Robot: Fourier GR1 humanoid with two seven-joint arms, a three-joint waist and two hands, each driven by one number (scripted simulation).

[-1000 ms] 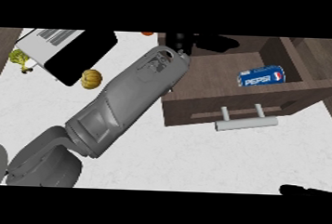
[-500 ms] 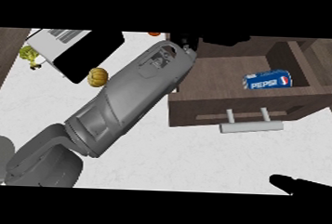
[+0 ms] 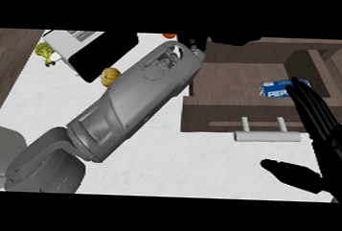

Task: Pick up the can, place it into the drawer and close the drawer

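A white desk carries an open wooden drawer with the blue Pepsi can already lying inside. The right hand is open with straight fingers beside the drawer's handle. Closing looks to be what remains; the left hand is too hidden to tell.

— What sort of place is this?
— A kitchen, by the look of it. A white marbled counter runs under the right hand, and a dark wooden drawer with a pale bar handle stands open just left of its fingers.
— Anything else?
— Far to the left of that hand there is a white appliance with a black panel, with a yellowish fruit beside it and something green at its other side.
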